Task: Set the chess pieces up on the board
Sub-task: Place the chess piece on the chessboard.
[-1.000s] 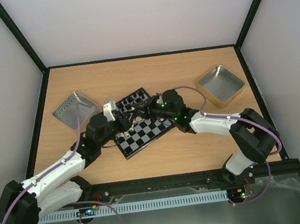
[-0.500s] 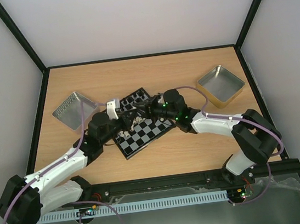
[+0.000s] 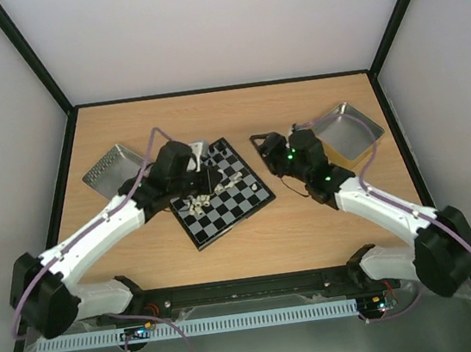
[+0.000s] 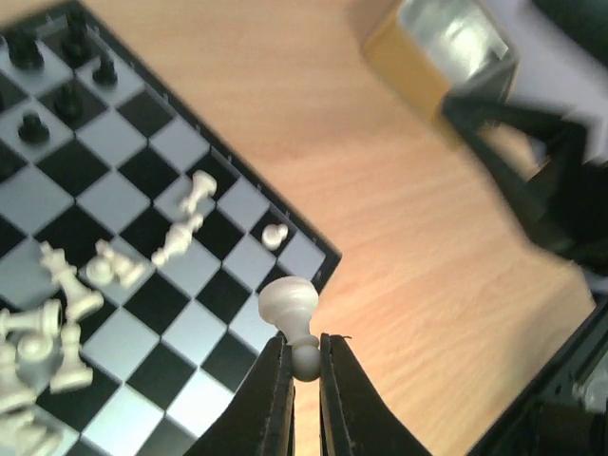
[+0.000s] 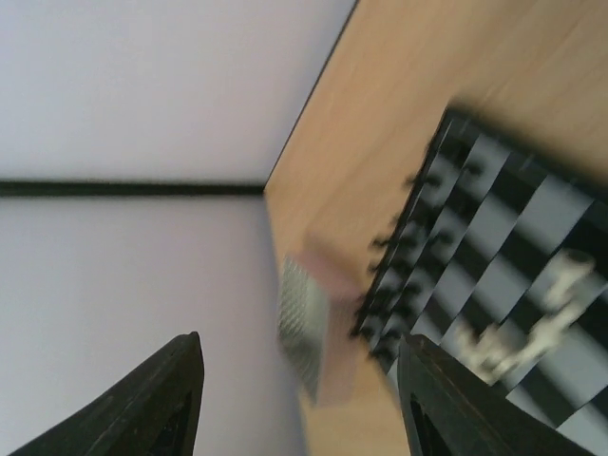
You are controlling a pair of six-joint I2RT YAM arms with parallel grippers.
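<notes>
The board point(image 3: 241, 203) lies at the table's middle, turned at an angle. Black chess pieces point(image 3: 216, 154) stand along its far edge, and white chess pieces point(image 3: 196, 203) lie tumbled on its left part. My left gripper point(image 4: 304, 348) is shut on the round head of a white pawn point(image 4: 288, 304), held base-outward above the board's point(image 4: 142, 285) middle; in the top view this gripper point(image 3: 207, 180) hangs over the board. My right gripper point(image 3: 259, 145) is off the board's right side, open and empty point(image 5: 299, 380), with the board point(image 5: 518, 237) blurred beyond its fingers point(image 5: 176, 399).
A silver tray point(image 3: 114, 169) stands left of the board and a gold tray point(image 3: 348, 132) at the far right. The left wrist view shows fallen white pieces point(image 4: 187, 220), one upright white pawn point(image 4: 275, 235), and the gold tray point(image 4: 446, 57).
My right gripper has pulled back off the board to the right and opened. My left gripper has shut on the white pawn and shifted over the board.
</notes>
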